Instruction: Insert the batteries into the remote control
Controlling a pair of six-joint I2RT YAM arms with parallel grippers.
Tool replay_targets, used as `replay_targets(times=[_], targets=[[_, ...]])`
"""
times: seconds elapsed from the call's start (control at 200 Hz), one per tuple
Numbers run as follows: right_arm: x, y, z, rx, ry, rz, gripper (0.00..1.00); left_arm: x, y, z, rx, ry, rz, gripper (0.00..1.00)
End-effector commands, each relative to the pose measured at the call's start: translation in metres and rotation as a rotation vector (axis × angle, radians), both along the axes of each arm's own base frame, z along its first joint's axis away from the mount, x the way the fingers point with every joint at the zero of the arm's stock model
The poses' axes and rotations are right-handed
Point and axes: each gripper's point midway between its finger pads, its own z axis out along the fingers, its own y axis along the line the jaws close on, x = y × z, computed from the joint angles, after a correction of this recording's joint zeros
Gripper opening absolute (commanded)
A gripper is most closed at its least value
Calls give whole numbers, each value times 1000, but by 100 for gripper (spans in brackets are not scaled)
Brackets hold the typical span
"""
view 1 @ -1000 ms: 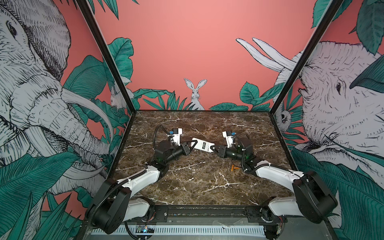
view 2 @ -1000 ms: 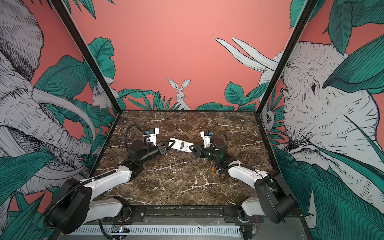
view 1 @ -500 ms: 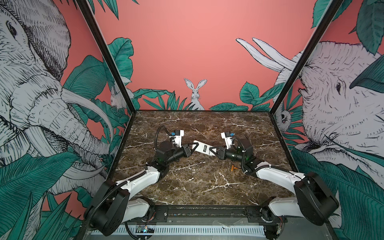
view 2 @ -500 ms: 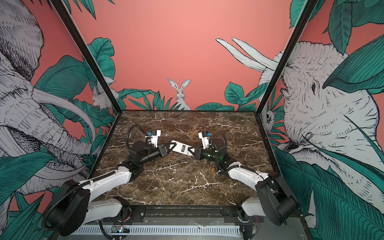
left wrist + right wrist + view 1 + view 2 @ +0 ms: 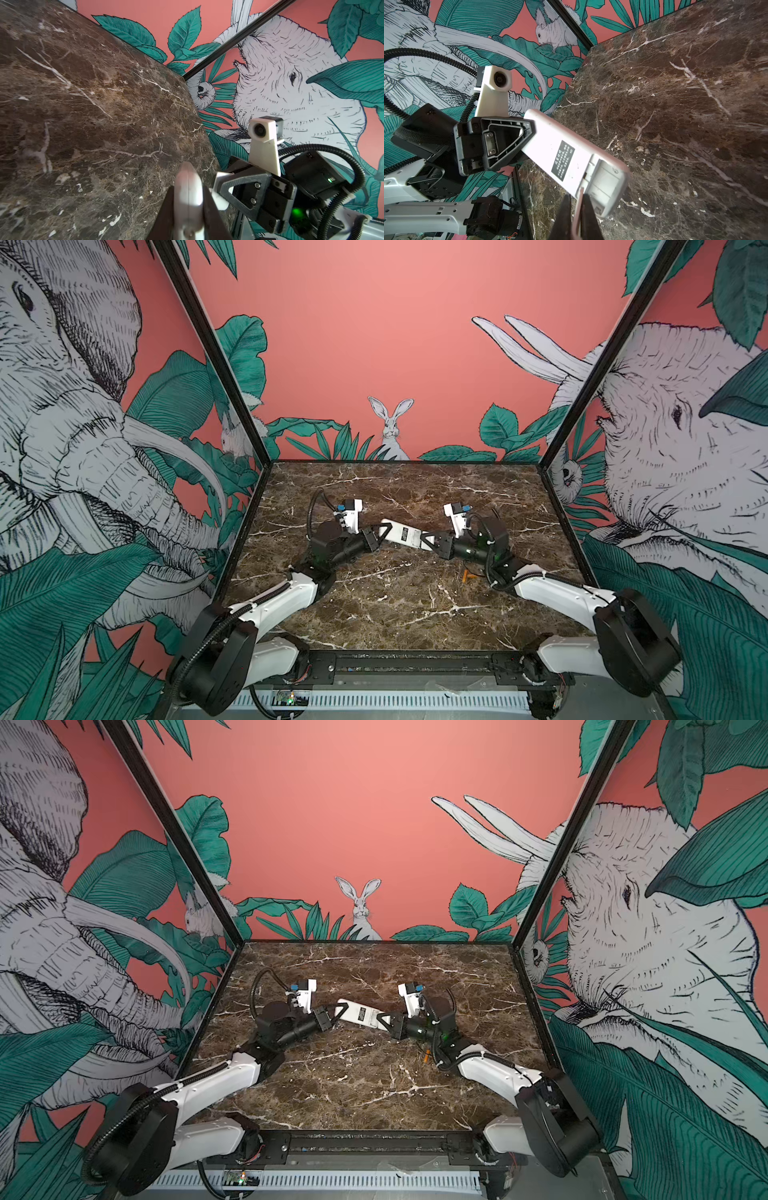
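Note:
The remote control (image 5: 403, 534) (image 5: 359, 1015) hangs above the marble table (image 5: 395, 605) between both grippers, white back with its dark label (image 5: 563, 160) turned up. My left gripper (image 5: 384, 531) (image 5: 337, 1014) (image 5: 188, 193) is shut on one narrow end of the remote control (image 5: 188, 182). At the other end the battery compartment (image 5: 604, 185) lies open. My right gripper (image 5: 428, 540) (image 5: 382, 1020) (image 5: 576, 199) is shut there on a thin flat plate (image 5: 578, 209), seen edge on; it looks like the compartment's cover. Two orange batteries lie on the table under the right wrist.
Printed walls close the table on three sides, with black corner posts (image 5: 577, 398). A black rail (image 5: 415, 664) runs along the front edge. Both arms reach in from the front corners.
The right gripper's jaws have closed on the thin plate at the remote's open end. Both arms and the remote have shifted only slightly.

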Motion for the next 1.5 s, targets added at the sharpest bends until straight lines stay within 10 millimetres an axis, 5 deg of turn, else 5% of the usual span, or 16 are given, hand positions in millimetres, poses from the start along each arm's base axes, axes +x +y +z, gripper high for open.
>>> replay_targets(times=[0.0, 0.245, 0.745, 1.08, 1.495], targets=[[1, -7, -4, -33, -15, -22, 0, 1, 9, -7, 51, 4, 32, 0], [10, -11, -51, -158, 76, -44, 0, -5, 13, -47, 119, 69, 27, 0], [21, -2, -123, -236, 206, -25, 1, -22, 18, -82, 148, 134, 6, 0], [22, -4, -146, -244, 254, -44, 10, -23, 17, -89, 148, 142, -6, 0], [25, -20, -154, -307, 264, -107, 38, -24, 19, -89, 146, 131, 6, 0]])
